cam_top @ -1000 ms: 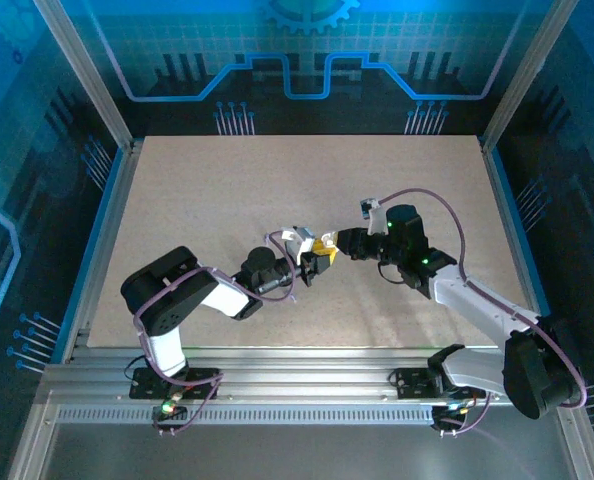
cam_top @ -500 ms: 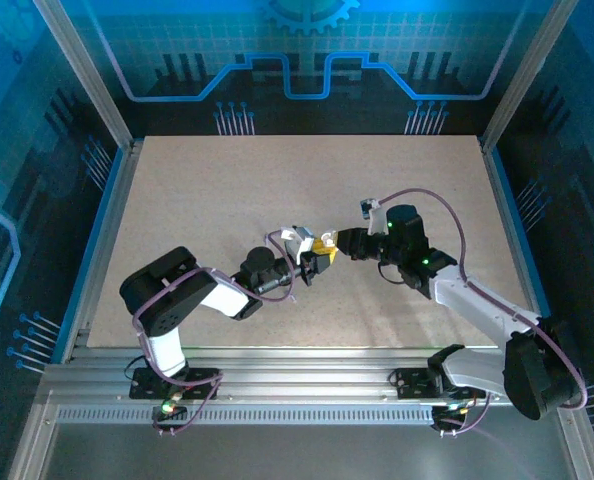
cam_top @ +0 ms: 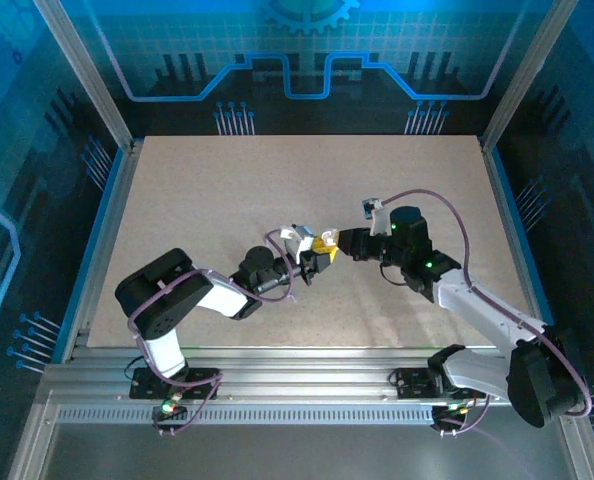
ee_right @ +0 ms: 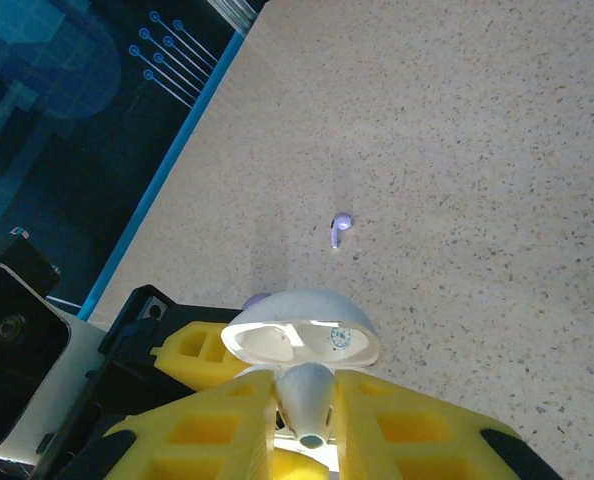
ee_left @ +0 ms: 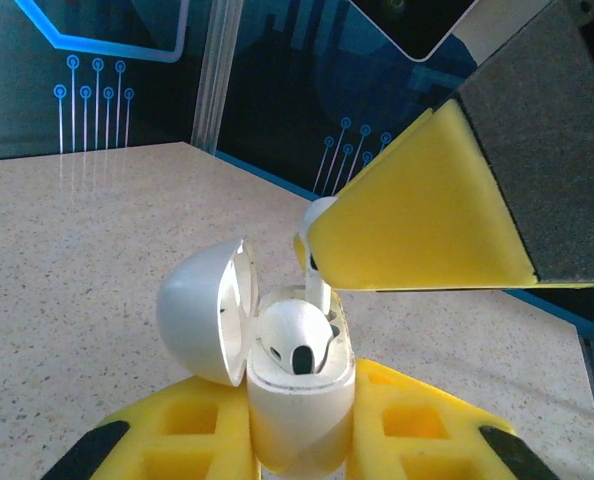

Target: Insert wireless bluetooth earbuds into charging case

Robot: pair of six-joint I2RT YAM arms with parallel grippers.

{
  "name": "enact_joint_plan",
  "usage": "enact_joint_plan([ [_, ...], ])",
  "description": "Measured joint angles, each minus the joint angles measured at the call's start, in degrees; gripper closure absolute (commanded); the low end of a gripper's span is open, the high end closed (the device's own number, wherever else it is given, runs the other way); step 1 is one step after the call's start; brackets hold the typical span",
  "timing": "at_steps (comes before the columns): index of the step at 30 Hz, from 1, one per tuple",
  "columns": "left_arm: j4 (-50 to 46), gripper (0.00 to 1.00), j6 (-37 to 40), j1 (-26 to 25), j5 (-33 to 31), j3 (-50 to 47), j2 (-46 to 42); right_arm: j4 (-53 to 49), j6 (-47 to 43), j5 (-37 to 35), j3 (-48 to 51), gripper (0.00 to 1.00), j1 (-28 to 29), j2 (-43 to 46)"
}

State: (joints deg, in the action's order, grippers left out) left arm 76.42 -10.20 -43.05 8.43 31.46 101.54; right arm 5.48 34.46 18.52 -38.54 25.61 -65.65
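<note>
- From above, the two arms meet around the middle of the table, and their fingers cover the small stuff there, so I can't make out any bud from that camera.
- The left gripper (ee_left: 302, 438) is clamped on the bottom of a white egg-shaped plastic charging case (ee_left: 299, 400). The lid is flipped open to the left, and the base is cut off by the frame edge.
- One white plastic earbud (ee_left: 295, 338) sits in the case already, but only its top shows.
- The right gripper (ee_right: 305, 415) is pinched narrow on a second white earbud (ee_right: 307, 392). In the left wrist view its stem dips to the case's rim, right beside the seated one. I can't tell if it's touching the socket, since the yellow finger covers most of it.
- A tiny pale lavender earbud (ee_right: 341, 228) lies loose on the table, well apart from the case on its far side in the right wrist view.
- A lavender sliver (ee_right: 257, 298) peeks out behind the lid, but it's too hidden to say what it is.
- The speckled beige tabletop (cam_top: 207, 200) is matte, with a ribbed metal rail (cam_top: 307, 385) along the near edge.
- Blue circuit-pattern wall panels (cam_top: 307, 60) surround it, with slanted metal posts at the corners.
</note>
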Motion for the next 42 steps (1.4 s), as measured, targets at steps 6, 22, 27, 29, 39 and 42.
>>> enact_joint_plan([
  [6,-0.1,0.8,0.0,0.0,0.2,0.0,-0.1,-0.5,-0.5,0.3,0.0,0.74,0.0,0.3],
  [22,-2.6,0.8,0.9,-0.2,0.4,-0.2,-2.3,-1.2,-1.5,1.0,-0.4,0.66,0.0,0.9],
  [27,-2.7,0.8,1.3,-0.3,0.4,-0.4,-3.1,-1.9,-1.9,1.0,-0.5,0.61,0.0,1.9],
  [29,-2.8,0.8,1.5,-0.4,0.6,-0.4,-3.3,-2.1,-2.0,1.0,-0.5,0.59,0.0,2.1],
  [39,-2.0,0.8,2.1,-0.5,1.9,-0.5,-5.1,-5.7,-4.0,-0.5,-0.5,0.54,-0.2,6.8],
  [42,-2.2,0.8,2.8,-0.7,3.0,-0.5,-6.3,-6.1,-5.9,-0.6,-0.3,0.5,-0.6,10.9],
])
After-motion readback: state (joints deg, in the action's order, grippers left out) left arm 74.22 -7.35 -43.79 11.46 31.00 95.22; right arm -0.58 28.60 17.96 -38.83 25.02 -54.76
